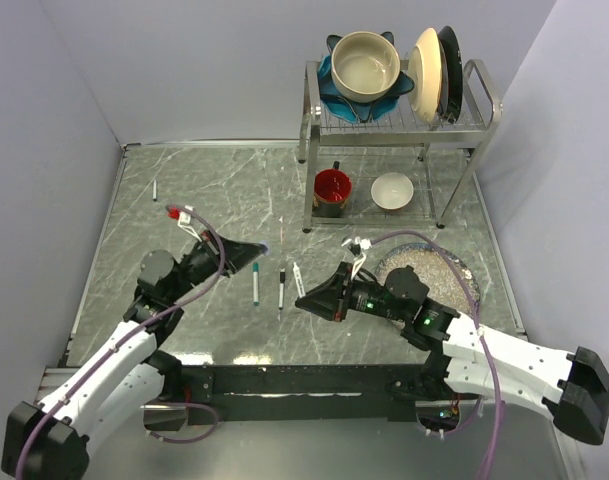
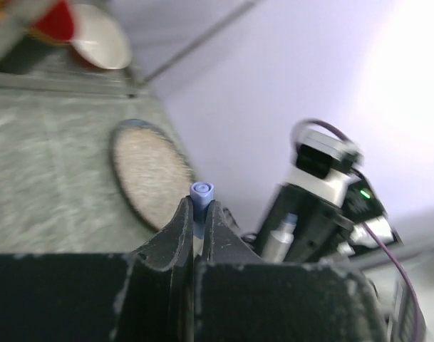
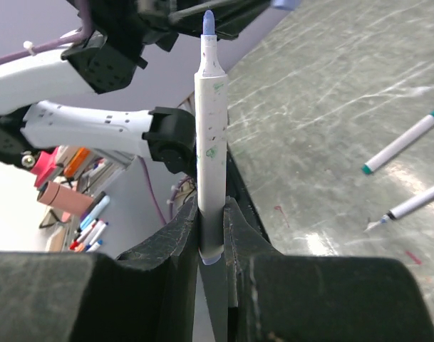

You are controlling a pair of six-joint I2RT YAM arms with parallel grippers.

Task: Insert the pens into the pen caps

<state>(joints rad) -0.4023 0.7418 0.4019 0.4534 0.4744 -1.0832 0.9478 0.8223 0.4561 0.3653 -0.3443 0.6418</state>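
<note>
My left gripper point(image 1: 261, 249) is shut on a small blue pen cap point(image 2: 201, 192), whose round end sticks out past the fingertips in the left wrist view, where the gripper point(image 2: 197, 208) fills the bottom. My right gripper point(image 1: 303, 297) is shut on a white-grey pen point(image 3: 210, 142) with a blue tip, which points toward the left gripper. The held pen also shows in the top view point(image 1: 298, 276), its tip a short way from the cap. In the right wrist view the gripper point(image 3: 211, 208) clamps the pen's lower end. Two more pens lie on the table: one with a teal end point(image 1: 255, 283) and one with a black tip point(image 1: 281, 288).
A round speckled plate point(image 1: 454, 268) lies under the right arm. A dish rack point(image 1: 404, 125) at the back right holds bowls and plates, with a red mug point(image 1: 332, 190) and a white bowl point(image 1: 392, 190) beneath it. A small white stick point(image 1: 155, 188) lies at the far left.
</note>
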